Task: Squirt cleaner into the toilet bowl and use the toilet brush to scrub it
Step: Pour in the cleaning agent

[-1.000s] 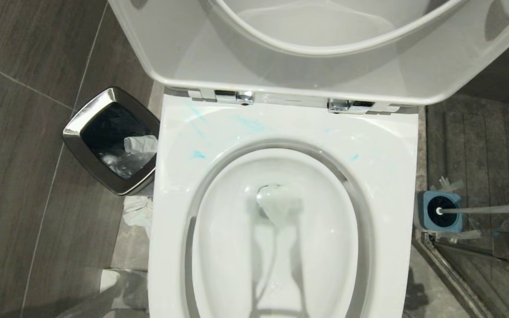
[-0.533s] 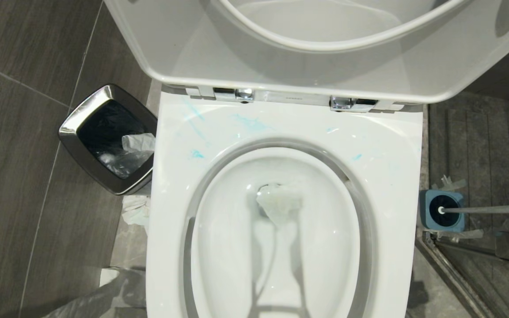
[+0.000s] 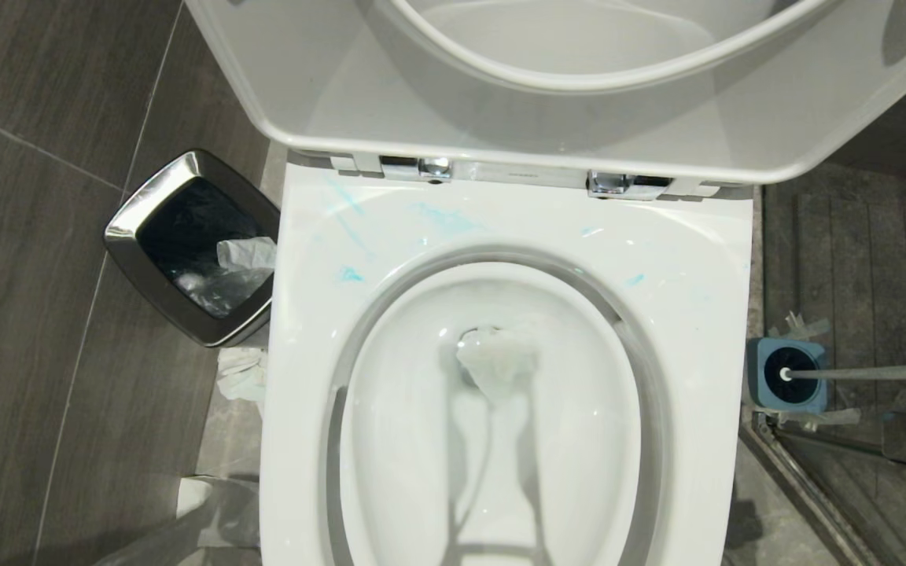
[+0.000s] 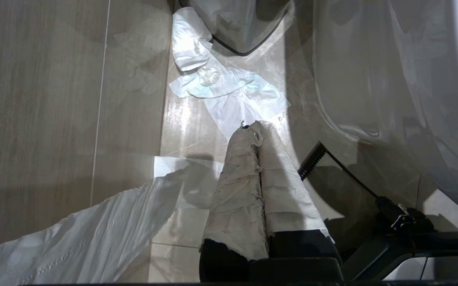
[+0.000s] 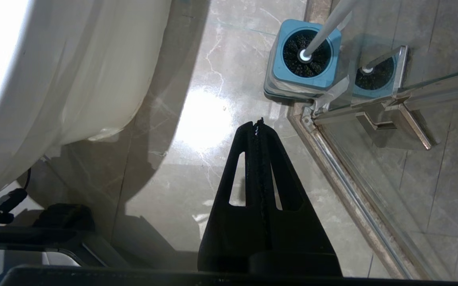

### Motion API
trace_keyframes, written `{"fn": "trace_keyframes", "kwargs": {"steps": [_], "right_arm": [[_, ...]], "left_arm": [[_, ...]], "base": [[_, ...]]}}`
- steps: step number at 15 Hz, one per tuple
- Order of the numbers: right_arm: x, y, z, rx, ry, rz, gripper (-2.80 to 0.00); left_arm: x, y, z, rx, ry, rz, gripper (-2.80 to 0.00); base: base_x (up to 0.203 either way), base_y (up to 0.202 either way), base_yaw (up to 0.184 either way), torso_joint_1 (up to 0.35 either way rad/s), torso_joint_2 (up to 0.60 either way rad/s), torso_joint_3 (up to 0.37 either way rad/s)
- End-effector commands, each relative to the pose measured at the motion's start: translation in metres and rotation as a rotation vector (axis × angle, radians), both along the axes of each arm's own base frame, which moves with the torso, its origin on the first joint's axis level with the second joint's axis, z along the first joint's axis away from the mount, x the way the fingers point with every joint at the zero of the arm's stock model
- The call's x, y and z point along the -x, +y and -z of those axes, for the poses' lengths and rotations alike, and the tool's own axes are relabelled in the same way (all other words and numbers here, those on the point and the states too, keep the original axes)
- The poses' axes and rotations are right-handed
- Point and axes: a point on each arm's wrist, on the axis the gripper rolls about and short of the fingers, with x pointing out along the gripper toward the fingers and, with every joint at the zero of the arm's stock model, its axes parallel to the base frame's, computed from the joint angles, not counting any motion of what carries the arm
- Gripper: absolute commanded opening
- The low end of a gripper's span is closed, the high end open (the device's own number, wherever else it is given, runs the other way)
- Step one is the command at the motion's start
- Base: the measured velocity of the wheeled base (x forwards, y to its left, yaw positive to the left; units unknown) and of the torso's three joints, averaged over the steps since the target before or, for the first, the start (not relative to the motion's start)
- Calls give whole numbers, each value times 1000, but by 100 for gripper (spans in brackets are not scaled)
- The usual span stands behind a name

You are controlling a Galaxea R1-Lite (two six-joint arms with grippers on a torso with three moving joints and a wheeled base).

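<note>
Against the earlier frame only a slight view shift is noted; cleaner (image 3: 445,220) is smeared on the toilet bowl (image 3: 705,330) rim at centre, the toilet brush (image 3: 854,372) is stood in its holder at right on grey floor tiles (image 3: 20,314), and both left hand (image 4: 257,128) and right hand (image 5: 257,124) are pressed together, empty.

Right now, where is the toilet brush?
The toilet brush stands in its blue holder on the floor to the right of the toilet bowl in the head view, beside the shower door frame.

Dark grey tiled floor (image 3: 44,314) carries toilet bowl (image 3: 705,330), steel bin (image 3: 134,228) just left of it, crumpled tissue (image 3: 242,376) beside the bin's foot, blue brush holder (image 3: 760,387) right, by shower-door rail (image 3: 807,487).
</note>
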Motion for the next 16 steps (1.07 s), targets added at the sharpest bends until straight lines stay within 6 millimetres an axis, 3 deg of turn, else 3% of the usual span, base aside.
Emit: {"fn": "trace_keyframes", "kwargs": {"steps": [1,16], "right_arm": [[0,0,2,1,5,-1,-280],[0,0,2,1,5,0,-280]], "left_arm": [[-1,0,2,1,7,0,-280],[-1,0,2,1,7,0,-280]], "base": [[0,0,0,0,0,0],[0,0,0,0,0,0]]}}
